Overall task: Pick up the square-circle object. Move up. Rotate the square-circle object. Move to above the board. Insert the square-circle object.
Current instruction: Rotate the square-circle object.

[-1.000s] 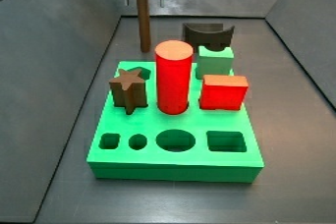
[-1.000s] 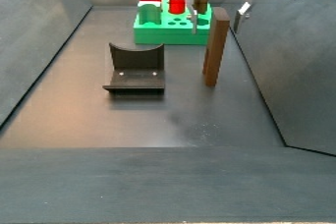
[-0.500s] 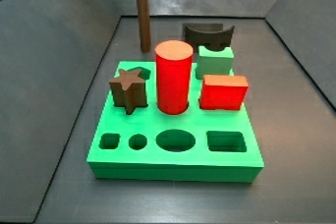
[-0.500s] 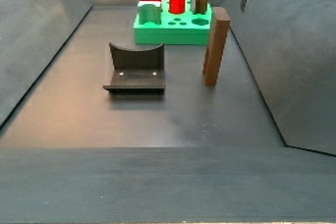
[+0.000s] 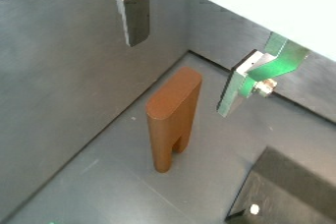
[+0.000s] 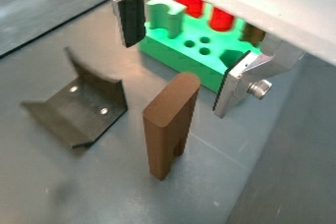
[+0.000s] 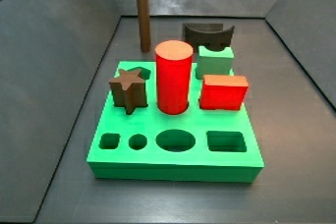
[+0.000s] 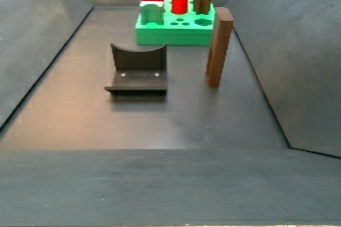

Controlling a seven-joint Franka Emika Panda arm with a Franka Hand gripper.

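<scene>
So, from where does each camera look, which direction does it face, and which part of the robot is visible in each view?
Wrist view: looks down past the open gripper at the upright square-circle object; both fingers show.
Wrist view: above the gripper, sees the piece, the board and the fixture.
Side view: sits at the board's empty-hole side; the piece stands behind; no robot shows.
Side view: faces the fixture, the board behind; both gripper fingers show at the top edge.
All share the piece.

Dark grey matte floor (image 8: 160,121) bounded by sloping dark grey side walls (image 8: 34,62); diffuse light leaves soft sheen on both.
</scene>
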